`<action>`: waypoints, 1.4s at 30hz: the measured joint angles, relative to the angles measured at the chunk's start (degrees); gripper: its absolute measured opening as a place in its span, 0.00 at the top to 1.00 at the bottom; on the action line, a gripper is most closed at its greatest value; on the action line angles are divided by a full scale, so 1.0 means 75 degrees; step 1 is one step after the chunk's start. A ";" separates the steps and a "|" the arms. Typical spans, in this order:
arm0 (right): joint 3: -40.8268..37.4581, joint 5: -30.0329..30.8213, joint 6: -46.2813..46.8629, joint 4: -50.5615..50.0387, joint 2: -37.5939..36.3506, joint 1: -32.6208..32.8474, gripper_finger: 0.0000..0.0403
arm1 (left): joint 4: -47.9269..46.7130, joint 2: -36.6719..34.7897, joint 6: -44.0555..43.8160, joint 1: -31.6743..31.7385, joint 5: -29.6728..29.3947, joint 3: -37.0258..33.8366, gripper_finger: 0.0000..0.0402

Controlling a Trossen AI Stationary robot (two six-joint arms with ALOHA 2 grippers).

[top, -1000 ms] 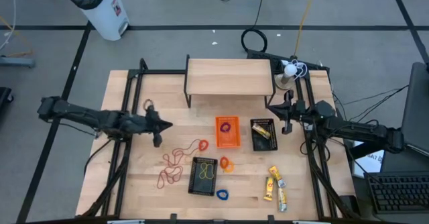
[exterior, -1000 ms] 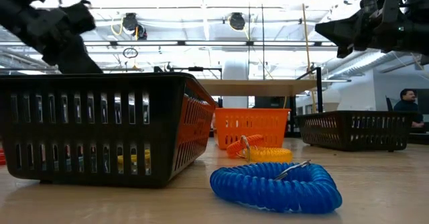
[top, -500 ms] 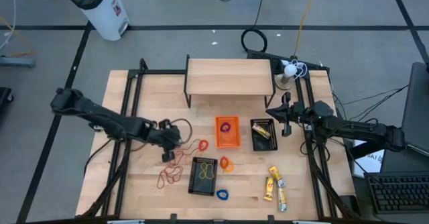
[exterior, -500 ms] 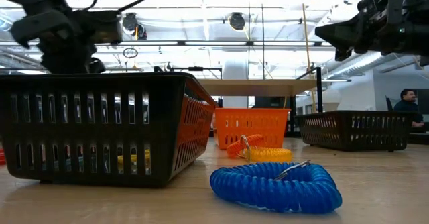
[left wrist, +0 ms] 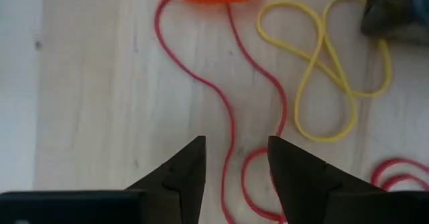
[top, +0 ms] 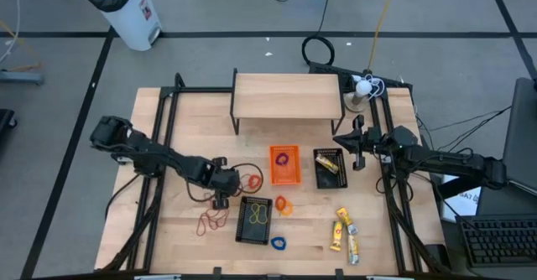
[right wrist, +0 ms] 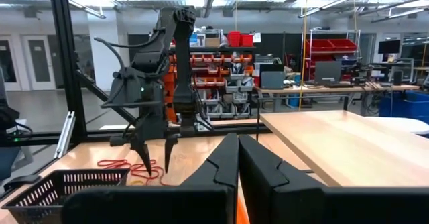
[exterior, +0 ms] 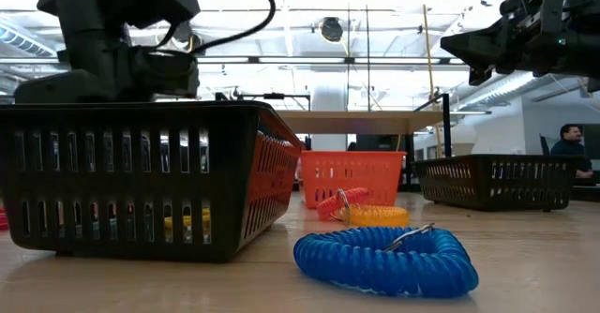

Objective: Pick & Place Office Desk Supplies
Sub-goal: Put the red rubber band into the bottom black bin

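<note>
Red and brown rubber-band loops (top: 213, 218) lie flat on the wood at the near left, and more red-orange loops (top: 250, 180) lie just beyond them. My left gripper (top: 220, 199) stands open over them and points down. In the left wrist view its fingers (left wrist: 234, 177) straddle a strand of a red band (left wrist: 231, 127) without clearly touching it. A yellow loop (left wrist: 322, 70) lies beside that strand. My right gripper (top: 357, 151) is shut and hangs above the table's right side, by a black basket (top: 330, 168) holding a yellow packet.
A black basket (top: 256, 220) stands right of my left gripper, and an orange basket (top: 284, 164) sits mid-table. An orange coil (top: 283, 204) and a blue coil (top: 277, 243) lie near the front edge. Yellow packets (top: 344, 230) lie near right. A wooden shelf (top: 288, 95) stands at the back.
My left gripper has swung from the table's left side toward the right and near edges and has come down over the rubber bands. My right arm has kept still.
</note>
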 joint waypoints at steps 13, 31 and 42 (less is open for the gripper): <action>0.0000 0.0000 -0.0079 -0.0003 0.0000 0.0000 0.99 | -0.0240 0.0017 0.0002 -0.0210 0.0448 0.0239 0.59; 0.0000 0.0007 -0.0111 0.0048 0.0128 0.0032 0.99 | -0.0052 0.0693 0.0332 0.0082 0.0582 0.0289 0.60; 0.0000 0.0006 -0.0111 0.0058 0.0157 0.0032 0.99 | -0.0062 0.0636 0.0494 0.0112 0.0855 0.0269 0.97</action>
